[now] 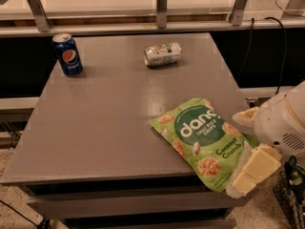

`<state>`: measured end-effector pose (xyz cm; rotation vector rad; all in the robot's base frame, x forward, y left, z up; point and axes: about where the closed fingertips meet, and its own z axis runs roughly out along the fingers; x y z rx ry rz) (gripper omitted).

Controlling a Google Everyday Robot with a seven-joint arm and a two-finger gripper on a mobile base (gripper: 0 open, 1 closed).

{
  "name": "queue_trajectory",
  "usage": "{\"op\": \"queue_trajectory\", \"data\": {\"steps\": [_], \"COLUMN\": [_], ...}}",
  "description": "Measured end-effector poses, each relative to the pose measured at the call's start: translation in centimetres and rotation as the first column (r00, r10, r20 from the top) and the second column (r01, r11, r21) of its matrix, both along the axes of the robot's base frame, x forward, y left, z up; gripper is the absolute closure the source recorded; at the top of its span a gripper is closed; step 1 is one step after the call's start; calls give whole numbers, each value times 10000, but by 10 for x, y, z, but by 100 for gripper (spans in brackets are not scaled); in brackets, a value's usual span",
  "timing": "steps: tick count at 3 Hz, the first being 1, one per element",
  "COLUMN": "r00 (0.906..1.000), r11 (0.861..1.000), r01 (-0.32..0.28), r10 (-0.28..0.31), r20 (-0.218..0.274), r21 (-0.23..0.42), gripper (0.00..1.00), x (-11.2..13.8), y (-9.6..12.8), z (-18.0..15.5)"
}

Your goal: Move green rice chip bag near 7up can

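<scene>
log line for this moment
green rice chip bag flat, front-right | end effector at its near-right corner | 7up can on side, far end | bag not yet near can

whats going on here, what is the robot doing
The robot's gripper is at the near right corner of the table, at the lower right end of the green rice chip bag, which lies flat there. The 7up can lies on its side near the far edge, well apart from the bag. A Pepsi can stands far left.
</scene>
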<state>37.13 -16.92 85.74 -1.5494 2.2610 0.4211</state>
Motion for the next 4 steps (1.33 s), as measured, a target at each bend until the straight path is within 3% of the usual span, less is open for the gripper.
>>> {"op": "queue_trajectory", "data": {"steps": [1,2,4], "r00": [9997,9994,9918], "r11": [9998,9994,9885], "r01": [-181,-340,-957], "r10": [182,340,1047], "r20": [143,-24,-731], "r21": [-40,87,1175], "gripper": [0,16,64], "x": [-3,2,3], "y": [8,15,33], "z": [-15,-24,-12]}}
